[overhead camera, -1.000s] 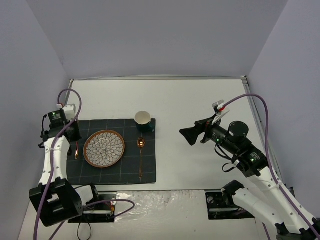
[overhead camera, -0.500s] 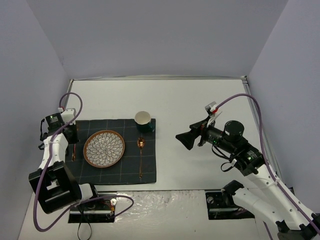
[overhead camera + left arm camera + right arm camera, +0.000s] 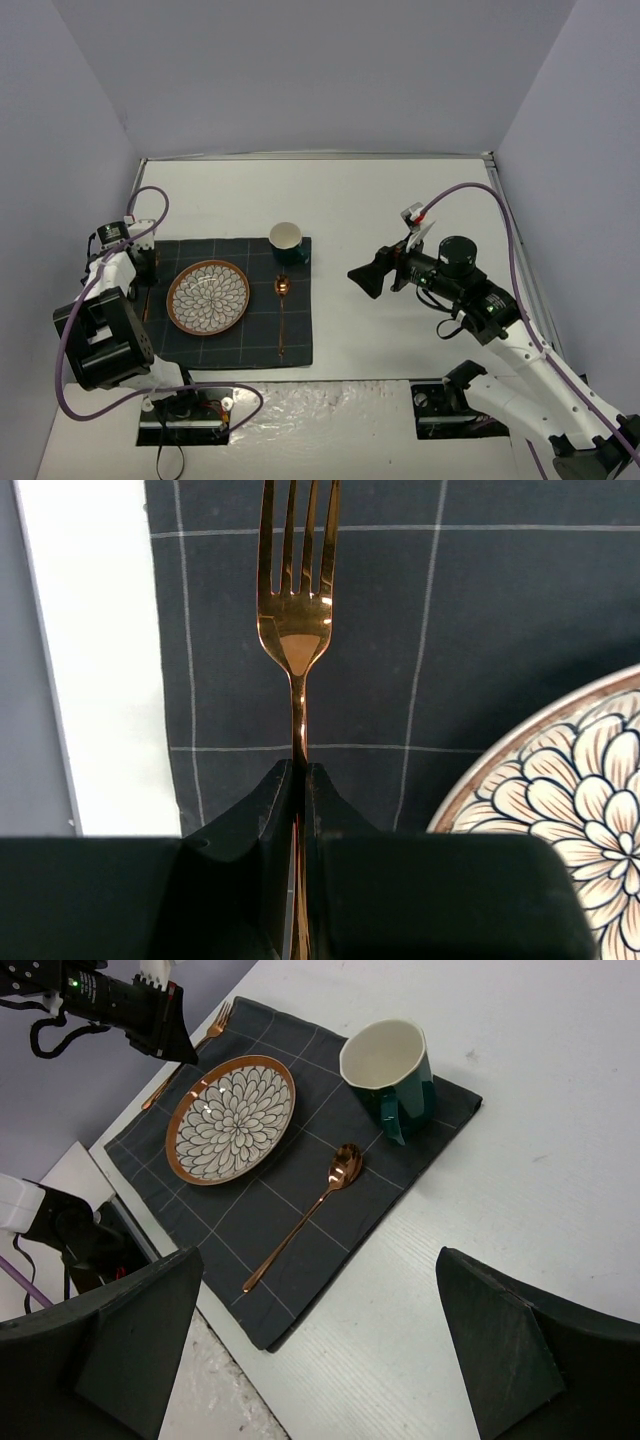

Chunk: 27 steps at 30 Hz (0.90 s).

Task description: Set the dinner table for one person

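Dinner table (image 3: 400, 200): white, flat and matt, with thin metal rails. A dark, grid-lined cloth placemat (image 3: 230, 340) lies toward its near-left corner.

Left gripper (image 3: 300, 770): jaws pressed together on the thin handle of the fork (image 3: 298, 630). The fork is polished and copper-toned, its tines pointing to the far edge, over the mat's strip nearest the left edge. It sits beside the plate (image 3: 208, 297) but apart from it. Contact with the cloth cannot be confirmed.

Step in hand, as judged, is laying the fork. Keep it parallel to the grid line, lower it until it lies flat, part the jaws only slightly, then lift straight up — slick metal drags easily.

The plate is round and glazed, with a petal pattern and a brown rim. The spoon (image 3: 281, 310) is slender, in the same copper finish. The mug (image 3: 287, 243) is dark green outside and cream inside.

Right gripper (image 3: 368, 278): fingers spread wide and holding nothing — it hangs over bare table toward the right edge.
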Tool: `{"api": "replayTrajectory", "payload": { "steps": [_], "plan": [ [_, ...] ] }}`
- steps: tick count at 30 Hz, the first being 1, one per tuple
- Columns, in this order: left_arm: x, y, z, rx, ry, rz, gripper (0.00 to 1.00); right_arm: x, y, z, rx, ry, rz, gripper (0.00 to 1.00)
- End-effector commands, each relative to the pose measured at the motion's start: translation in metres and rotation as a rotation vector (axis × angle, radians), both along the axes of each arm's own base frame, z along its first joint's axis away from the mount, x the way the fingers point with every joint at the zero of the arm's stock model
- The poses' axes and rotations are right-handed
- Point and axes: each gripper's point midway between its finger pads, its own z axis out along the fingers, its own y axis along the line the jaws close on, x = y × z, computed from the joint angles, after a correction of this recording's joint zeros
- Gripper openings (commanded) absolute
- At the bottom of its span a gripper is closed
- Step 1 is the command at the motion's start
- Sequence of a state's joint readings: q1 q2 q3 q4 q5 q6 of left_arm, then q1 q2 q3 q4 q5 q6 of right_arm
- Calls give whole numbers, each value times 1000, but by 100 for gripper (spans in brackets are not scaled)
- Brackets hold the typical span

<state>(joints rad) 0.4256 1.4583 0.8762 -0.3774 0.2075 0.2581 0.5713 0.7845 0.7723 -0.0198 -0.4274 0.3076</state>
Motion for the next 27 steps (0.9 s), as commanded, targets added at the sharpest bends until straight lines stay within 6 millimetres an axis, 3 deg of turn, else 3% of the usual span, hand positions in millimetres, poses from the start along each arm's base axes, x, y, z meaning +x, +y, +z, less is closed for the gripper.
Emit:
{"api": "replayTrajectory", "payload": {
  "steps": [1,19,27],
  "plan": [
    [15,16,25,74,-47,8,0,3,4,35,44,-94,14,100],
    [0,9,31,77,-49,-8,0,-3,-3,32,14,-141,16,100],
    [9,14,34,108,-73,-62,0,-14,-8,39,34,-182,33,100]
  ]
}}
